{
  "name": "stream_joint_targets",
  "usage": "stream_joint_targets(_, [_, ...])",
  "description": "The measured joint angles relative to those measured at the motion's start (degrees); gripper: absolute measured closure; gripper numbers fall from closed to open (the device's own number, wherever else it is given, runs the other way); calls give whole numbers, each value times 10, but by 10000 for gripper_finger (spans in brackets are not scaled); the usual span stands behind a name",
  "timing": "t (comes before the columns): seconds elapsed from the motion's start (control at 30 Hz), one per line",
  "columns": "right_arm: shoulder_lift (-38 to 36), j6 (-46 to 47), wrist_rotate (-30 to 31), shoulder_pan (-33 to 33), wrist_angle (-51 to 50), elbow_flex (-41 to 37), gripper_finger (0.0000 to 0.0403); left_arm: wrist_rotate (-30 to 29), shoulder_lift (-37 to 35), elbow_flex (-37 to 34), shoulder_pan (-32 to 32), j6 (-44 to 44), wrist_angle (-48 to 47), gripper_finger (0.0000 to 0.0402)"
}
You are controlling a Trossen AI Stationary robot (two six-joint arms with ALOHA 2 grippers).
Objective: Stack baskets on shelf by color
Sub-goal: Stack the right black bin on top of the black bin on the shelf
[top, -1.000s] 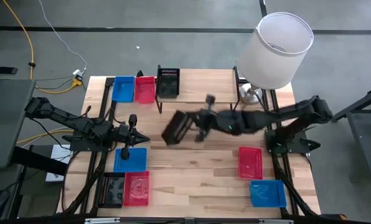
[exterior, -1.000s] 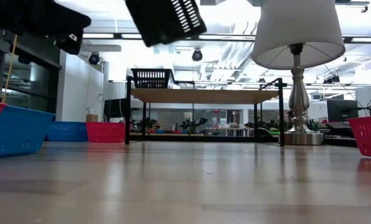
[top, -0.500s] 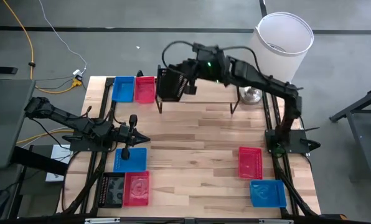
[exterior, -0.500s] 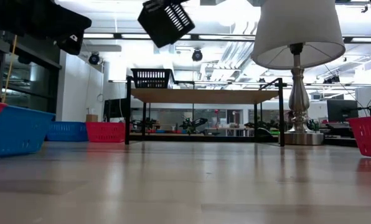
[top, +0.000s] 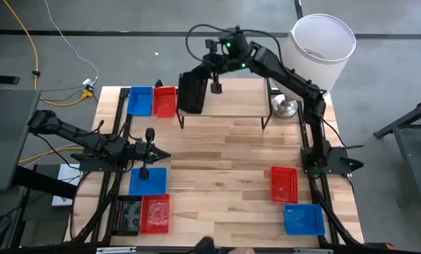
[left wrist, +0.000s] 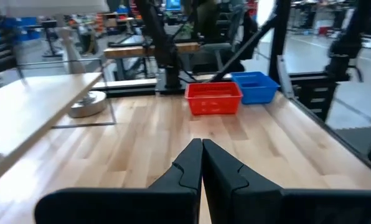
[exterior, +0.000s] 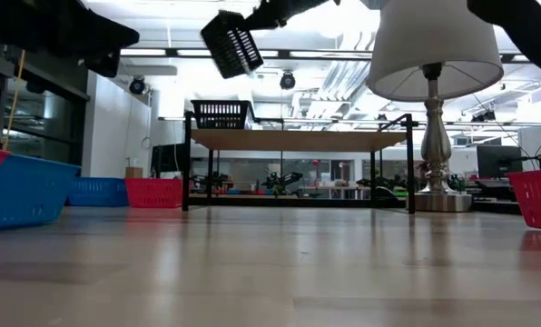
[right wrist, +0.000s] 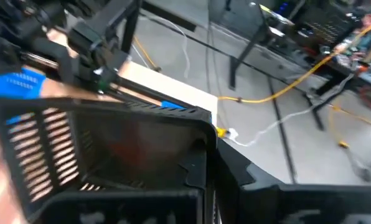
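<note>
above the shelf (top: 232,99), black basket (top: 191,92) in right pincer (top: 214,85)

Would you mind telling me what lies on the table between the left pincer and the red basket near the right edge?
Only bare wood: in the high view, nothing sits between the left pincer and that red basket.

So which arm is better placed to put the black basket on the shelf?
The right. The right gripper already holds the black basket tilted in the air above the shelf. The left gripper is shut and empty, away from it.
</note>
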Motion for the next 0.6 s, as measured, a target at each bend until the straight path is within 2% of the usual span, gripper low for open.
stream_joint_targets(0.2, [2,19,-103,-48,7,-16,403,-14,0,0,0,-15,-2,401])
stream_joint_targets(0.4, [22,45,-165,-70,12,-16,403,-17,0,0,0,-15,2,401])
stream_joint_targets(0.6, [56,47,-172,-74,44,-17,403,-18,0,0,0,-15,2,402])
